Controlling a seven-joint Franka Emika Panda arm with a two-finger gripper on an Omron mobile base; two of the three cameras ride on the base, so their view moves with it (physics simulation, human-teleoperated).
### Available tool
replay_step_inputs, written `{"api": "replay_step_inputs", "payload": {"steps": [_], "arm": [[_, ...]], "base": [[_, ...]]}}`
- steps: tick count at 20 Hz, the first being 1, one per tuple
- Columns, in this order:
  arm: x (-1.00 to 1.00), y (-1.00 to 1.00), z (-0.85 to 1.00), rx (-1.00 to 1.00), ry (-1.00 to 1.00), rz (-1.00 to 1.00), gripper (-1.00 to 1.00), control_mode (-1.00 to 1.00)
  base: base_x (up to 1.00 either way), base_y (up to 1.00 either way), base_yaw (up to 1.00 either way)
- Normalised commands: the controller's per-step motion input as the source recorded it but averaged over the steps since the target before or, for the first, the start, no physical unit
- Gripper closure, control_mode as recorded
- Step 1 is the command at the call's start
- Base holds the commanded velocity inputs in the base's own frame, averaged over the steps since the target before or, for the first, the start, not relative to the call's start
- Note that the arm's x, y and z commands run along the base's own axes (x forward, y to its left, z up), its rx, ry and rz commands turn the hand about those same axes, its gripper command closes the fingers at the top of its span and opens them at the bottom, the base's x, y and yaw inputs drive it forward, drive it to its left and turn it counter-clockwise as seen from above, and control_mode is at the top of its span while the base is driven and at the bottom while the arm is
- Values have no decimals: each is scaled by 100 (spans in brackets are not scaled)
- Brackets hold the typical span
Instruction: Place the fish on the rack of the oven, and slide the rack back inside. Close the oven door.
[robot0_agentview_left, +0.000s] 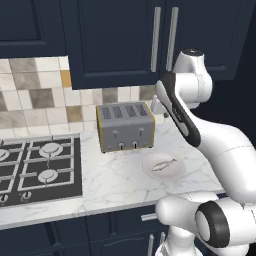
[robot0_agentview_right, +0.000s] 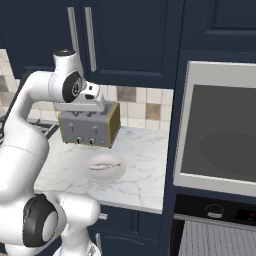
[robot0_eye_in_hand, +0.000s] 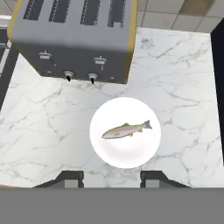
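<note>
Left base view: at nine o'clock I see a black gas hob (robot0_agentview_left: 37, 170) set into a white marble counter (robot0_agentview_left: 115, 185). At the centre stands a grey four-slot toaster (robot0_agentview_left: 124, 126) with yellow ends, against a beige tiled wall (robot0_agentview_left: 35, 95). Just right of centre, towards four o'clock, a round white plate (robot0_agentview_left: 163, 165) sits on the counter, near the toaster's front and apart from it. The fish (robot0_agentview_left: 164, 164) lies flat on that plate, slender and silvery. My white arm (robot0_agentview_left: 220, 145) rises at three o'clock.

Right base view: the arm stands at nine o'clock, with the toaster behind it. At the centre, the plate holds the fish. At three o'clock is a steel-framed glass unit (robot0_agentview_right: 220, 132). Below it, at five o'clock, the oven (robot0_agentview_right: 215, 225) is set in the cabinet and the silver rack (robot0_agentview_right: 220, 239) shows at the lower edge.

Hand view: I look down on the toaster at eleven o'clock and the fish on its plate at the centre. The gripper (robot0_eye_in_hand: 111, 179) hangs above the counter at six o'clock. Its two dark fingertips (robot0_eye_in_hand: 70, 178) stand apart with nothing between them, so I read it as open and empty.
</note>
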Motion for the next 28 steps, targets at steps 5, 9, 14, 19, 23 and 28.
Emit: {"api": "replay_step_inputs", "payload": {"steps": [5,9,14,19,23,28], "arm": [[-7,-1,-9,1,-1,-22,-100,-100],[0,0,-51,3,0,-62,-100,-100],[0,0,-60,1,-5,-72,-100,-100],[-2,-14,-34,14,0,-41,-100,-100],[-5,-36,-58,18,0,-11,-100,-100],[0,-21,-73,15,0,-7,-100,-100]], "base": [[0,0,0],[0,0,0],[0,0,0],[0,0,0],[0,0,0],[0,0,0]]}}
